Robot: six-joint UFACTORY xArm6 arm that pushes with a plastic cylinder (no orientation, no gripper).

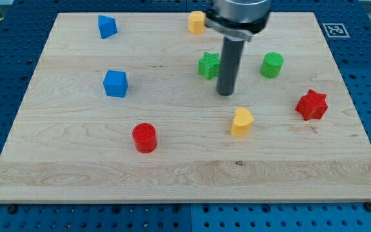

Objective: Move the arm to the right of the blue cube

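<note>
Sitting on the board's left half, the blue cube (115, 84) is matte plastic, faceted, with one flat side turned toward the view's bottom. My tip (225, 94) is a bare rod end holding nothing, well off to the cube's right, just beside the green star (208, 65). Block count is eight, two per colour: blue cube and blue wedge (107, 26); green star and green cylinder (272, 65); red cylinder (144, 137) and red star (312, 105); yellow heart (241, 122) and yellow block (196, 22). Pale wooden board (76, 174), visible grain.

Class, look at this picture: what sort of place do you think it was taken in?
Probably a robotics lab bench: a wooden board of small coloured blocks lies on a blue perforated table, a printed marker tag sits at its corner, and my tip rests on it.
</note>
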